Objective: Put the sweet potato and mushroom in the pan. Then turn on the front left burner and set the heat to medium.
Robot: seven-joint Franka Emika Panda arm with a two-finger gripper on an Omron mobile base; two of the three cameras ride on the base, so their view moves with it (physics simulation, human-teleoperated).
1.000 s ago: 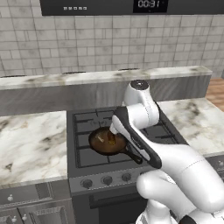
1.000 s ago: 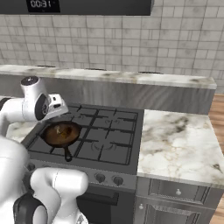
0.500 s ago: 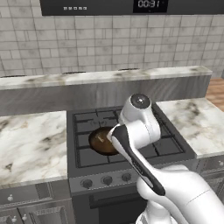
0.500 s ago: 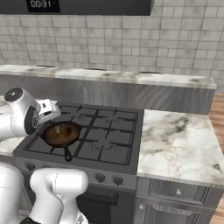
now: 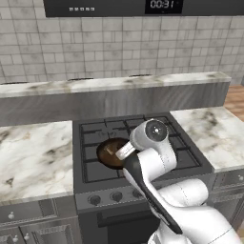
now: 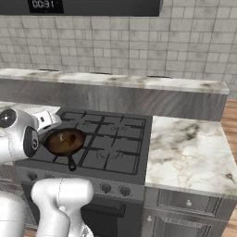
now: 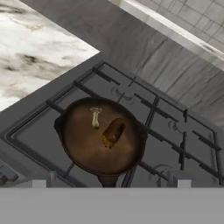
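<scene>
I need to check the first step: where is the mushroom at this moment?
In the hand view the mushroom lies inside the pan, just beside the sweet potato, on the stove's front left burner.

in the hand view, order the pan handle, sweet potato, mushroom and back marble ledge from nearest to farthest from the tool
Seen from the tool, whose tips rise at the bottom edge of the hand view:
1. Pan handle, at the bottom edge between the tips.
2. Sweet potato, in the pan's middle.
3. Mushroom, just beyond, toward the pan's far-left side.
4. Back marble ledge, behind the stove, farthest.
</scene>
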